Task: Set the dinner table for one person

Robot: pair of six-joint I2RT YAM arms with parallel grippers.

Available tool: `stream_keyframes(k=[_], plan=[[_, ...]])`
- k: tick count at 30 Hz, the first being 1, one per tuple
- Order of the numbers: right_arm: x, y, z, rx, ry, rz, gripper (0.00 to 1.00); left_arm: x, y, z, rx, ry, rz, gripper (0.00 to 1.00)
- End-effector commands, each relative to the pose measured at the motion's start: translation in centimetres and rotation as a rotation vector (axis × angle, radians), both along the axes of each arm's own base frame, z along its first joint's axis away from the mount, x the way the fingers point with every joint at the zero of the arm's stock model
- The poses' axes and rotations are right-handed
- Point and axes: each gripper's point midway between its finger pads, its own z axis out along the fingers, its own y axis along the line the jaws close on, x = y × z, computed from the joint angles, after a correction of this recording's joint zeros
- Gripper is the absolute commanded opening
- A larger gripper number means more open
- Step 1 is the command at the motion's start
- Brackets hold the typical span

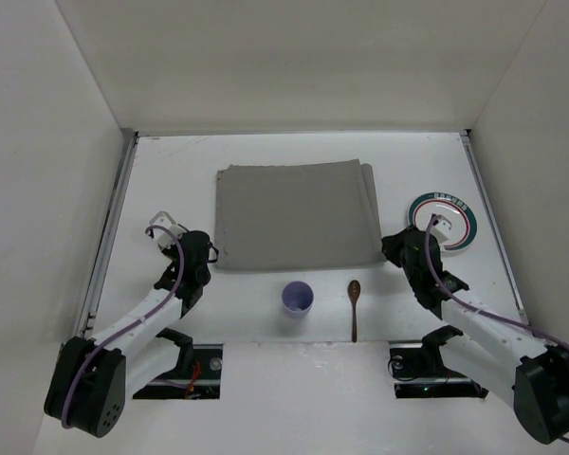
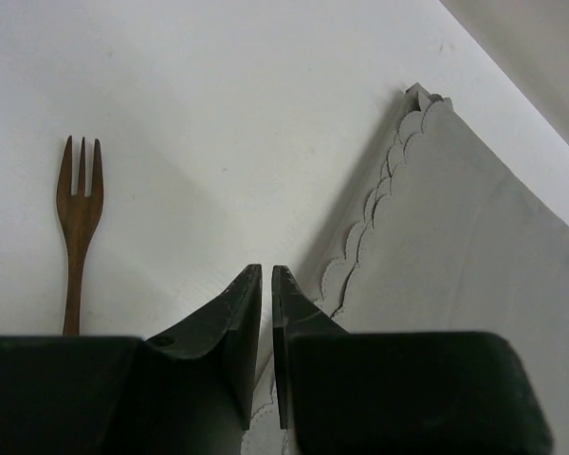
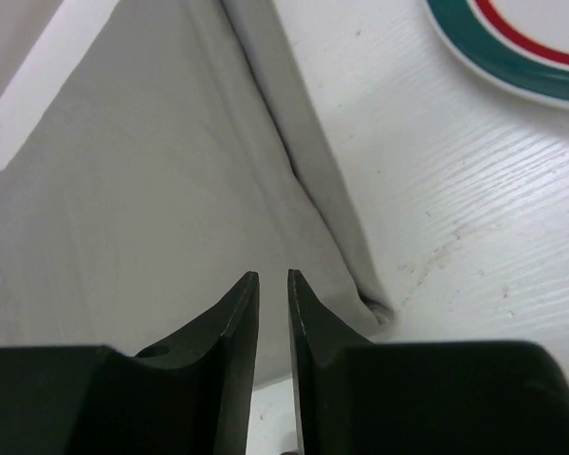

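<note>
- While both arms reach to the near corners of the grey mat (image 1: 294, 213), the step in hand looks like squaring it at the middle of the white counter (image 1: 171, 171), which spreads wide between its side rails.
- Left tool (image 2: 266, 275) sits over the mat's scalloped near-left edge, and right tool (image 3: 272, 277) just inside the near-right corner. Each has its jaws drawn to a thin slit; whether cloth is pinched, I cannot tell.
- Next, I judge, the right arm should lift clear and fetch the plate (image 1: 455, 213), flat on the counter right of the mat. That calls for opening wide and catching a low rim.
- A lilac cup (image 1: 298, 299) stands upright beside a wooden spoon (image 1: 354, 308), near the mat's front edge. A wooden fork (image 2: 78, 223) lies left of the mat.
- The right arm overlaps the plate from above, and a swinging arm could knock the cup.
</note>
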Motion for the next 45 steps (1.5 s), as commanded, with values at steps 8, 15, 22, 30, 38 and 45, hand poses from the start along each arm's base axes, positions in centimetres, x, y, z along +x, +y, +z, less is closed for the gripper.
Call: stream_keyframes(k=[8,15,22,30,38,45], plan=[[0.7,-1.8,0.8,0.054,-0.037,-0.083,0.3,-0.2,0.1,0.7,-0.02,-0.047,0.0,0.09],[1.3,-3.7,0.1,0.098,-0.006,-0.179,0.49,-0.3,0.1,0.7,-0.007,-0.046,-0.007,0.1],[2.0,-7.3,-1.2,0.181,0.025,-0.367,0.58,0.5,-0.4,-0.1,-0.001,-0.041,-0.032,0.11],[2.4,-11.8,-2.3,0.266,0.053,-0.554,0.59,0.9,-0.8,0.8,-0.012,-0.077,-0.058,0.14],[1.9,-15.9,-3.0,0.325,0.055,-0.703,0.59,0.9,-1.5,1.0,-0.042,-0.098,-0.089,0.15],[1.5,-18.2,-4.6,0.355,0.084,-0.782,0.55,1.0,-1.9,0.6,-0.072,-0.102,-0.107,0.17]])
